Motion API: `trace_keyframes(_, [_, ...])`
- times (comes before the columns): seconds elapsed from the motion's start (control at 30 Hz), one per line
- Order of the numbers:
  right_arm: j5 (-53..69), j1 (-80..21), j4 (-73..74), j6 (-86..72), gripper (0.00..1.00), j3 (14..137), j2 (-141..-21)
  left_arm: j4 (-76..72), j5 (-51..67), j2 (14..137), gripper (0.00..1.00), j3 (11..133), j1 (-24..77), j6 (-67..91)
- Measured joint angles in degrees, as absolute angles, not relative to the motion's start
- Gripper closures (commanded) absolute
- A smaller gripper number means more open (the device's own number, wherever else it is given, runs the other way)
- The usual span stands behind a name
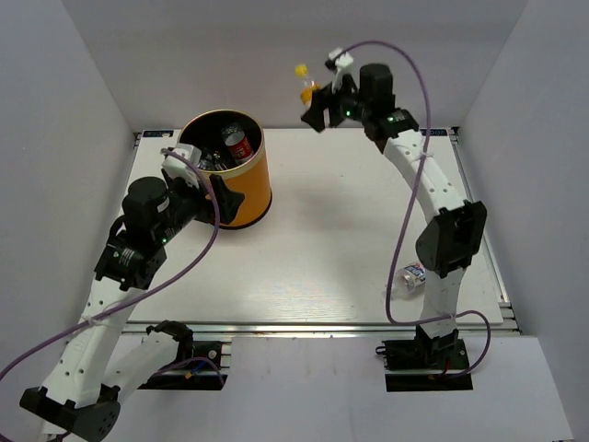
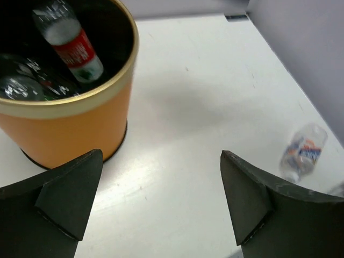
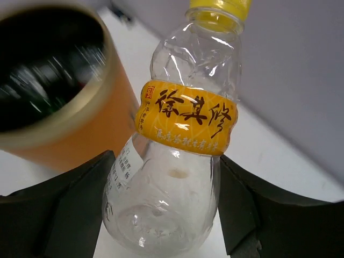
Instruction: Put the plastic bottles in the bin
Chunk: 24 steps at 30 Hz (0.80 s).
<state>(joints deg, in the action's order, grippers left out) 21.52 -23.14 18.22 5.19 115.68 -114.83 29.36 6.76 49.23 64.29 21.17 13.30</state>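
My right gripper (image 3: 167,157) is shut on a clear plastic bottle (image 3: 185,123) with a yellow cap and a yellow label. It holds the bottle by its round lower body, cap pointing away. In the top view this gripper (image 1: 316,109) and its bottle (image 1: 305,85) hang high at the back, to the right of the bin (image 1: 250,191). The orange bin (image 2: 70,129) has several bottles inside, among them a red-labelled one (image 2: 72,49). Another clear bottle (image 1: 414,275) lies on the table beside the right arm's base. My left gripper (image 2: 161,185) stands open and empty just in front of the bin.
The white table (image 1: 322,239) is walled in by grey panels at the back and both sides. The right arm's purple cable (image 1: 405,212) loops down beside that arm. The loose bottle (image 2: 303,150) lies close to the right-hand wall.
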Motion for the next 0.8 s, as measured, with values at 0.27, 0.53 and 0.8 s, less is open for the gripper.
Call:
trace_keyframes(0.27, [33.89,-28.51,4.38,-1.89,1.0,130.56,-114.87,36.53,13.28,47.53,0.0,60.03,21.17,10.5])
trace_keyframes(0.53, [40.27,-35.53,-6.42,-11.4,1.0,134.1,-128.35,38.15,18.65,42.3,0.0,54.63,21.17,10.31])
trace_keyframes(0.8, [38.81,-41.04,-7.55,-11.16,0.1,133.6,-134.08,37.28,24.01,41.5,0.0,54.02,21.17,10.9])
